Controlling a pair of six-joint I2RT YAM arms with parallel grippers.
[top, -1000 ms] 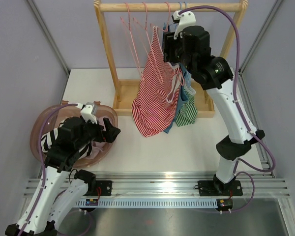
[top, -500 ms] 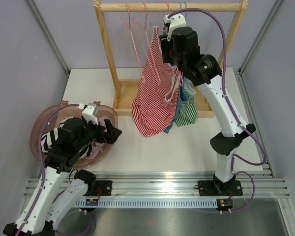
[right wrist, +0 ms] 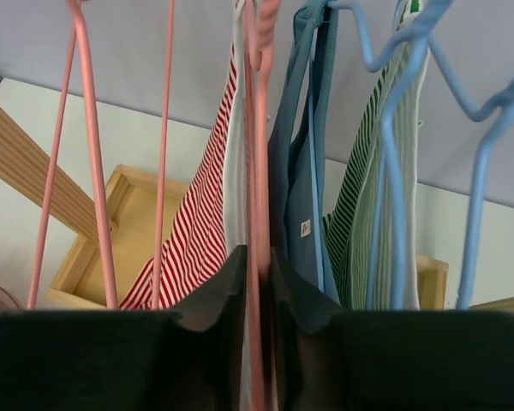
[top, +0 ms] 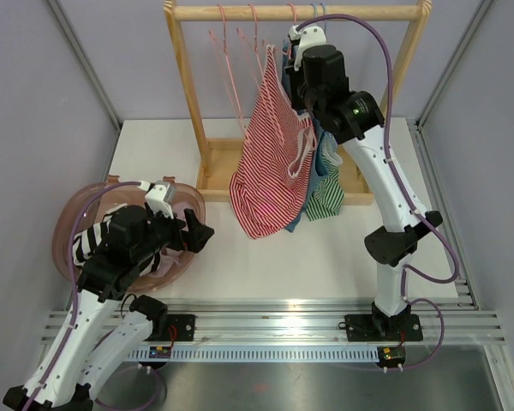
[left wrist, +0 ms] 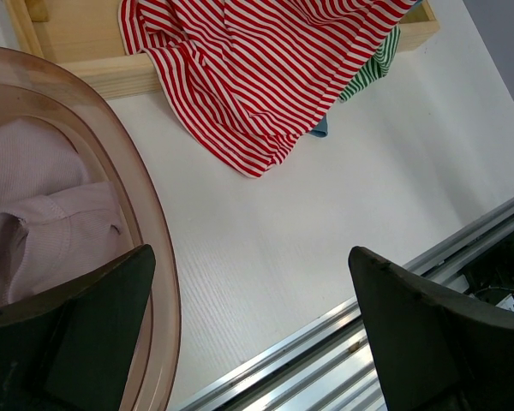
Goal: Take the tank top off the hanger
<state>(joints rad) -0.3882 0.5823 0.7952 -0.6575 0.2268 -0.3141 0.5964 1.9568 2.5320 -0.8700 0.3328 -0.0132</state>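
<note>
1. Table [top: 265, 257]: white top; it bears the rack and the tub.
2. Wooden rack [top: 187, 94]: two uprights, a top rail and a tray base, at the far edge.
3. Right gripper [right wrist: 257, 278]: raised to the rail, jaws drawn nearly together, with the wire of the pink hanger [right wrist: 259, 128] and the white-edged strap beside it between them.
4. Left gripper [left wrist: 250, 265]: well above the table beside the tub, jaws spread wide, nothing between them.
5. Tub [top: 68, 223]: translucent, brownish-pink, at the near left; a pale pink garment [left wrist: 43, 214] lies inside.
6. Tank top [top: 270, 163]: red and white stripes (the task's item), on the pink hanger; its hem drapes over the rack's base onto the table.
7. Blue garment [right wrist: 295, 171] and green-striped garment [top: 327, 197]: hanging just behind the tank top, on the right.
8. Blue hanger [right wrist: 475, 188]: wire, on the rail right of the pink one.
9. Bare pink hangers [top: 231, 68]: on the rail, left of the tank top.
</note>
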